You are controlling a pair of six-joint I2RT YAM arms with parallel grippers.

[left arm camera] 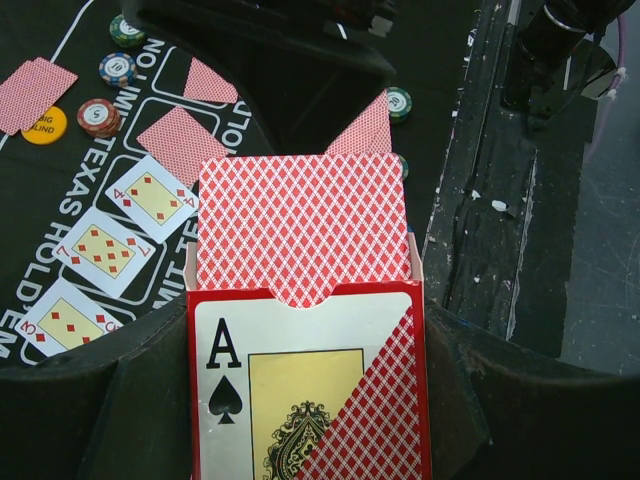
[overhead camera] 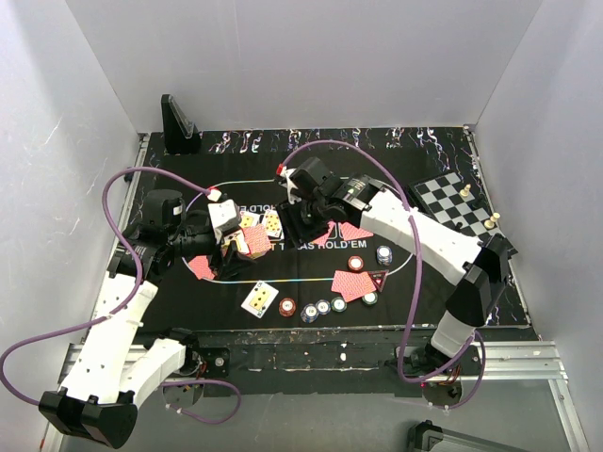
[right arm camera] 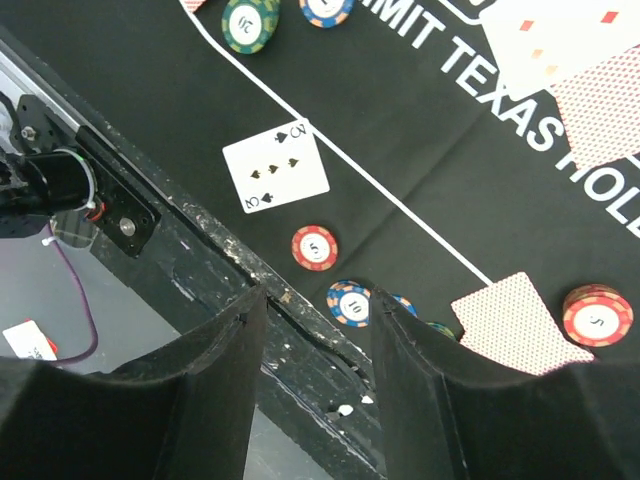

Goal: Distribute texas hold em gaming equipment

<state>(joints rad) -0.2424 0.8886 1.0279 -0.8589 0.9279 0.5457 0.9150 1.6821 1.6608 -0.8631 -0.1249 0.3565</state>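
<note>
1. In the left wrist view, the lower part of the card box [left arm camera: 305,400] is cut off by the bottom edge, and the red-backed cards [left arm camera: 300,225] stick up above its rim.
2. The lettering of the mat [left arm camera: 85,45] is partly covered by that box.
3. In the right wrist view, a face-up card [right arm camera: 560,25] is washed out and cut off by the top edge; its rank cannot be read.
4. Blue chips [right arm camera: 350,303] by the mat's near edge are partly hidden behind a finger [right arm camera: 420,390] of the right gripper [right arm camera: 315,300].
5. In the top view, the chess pieces [overhead camera: 465,191] at the table's far right corner are too small to be identified.
</note>
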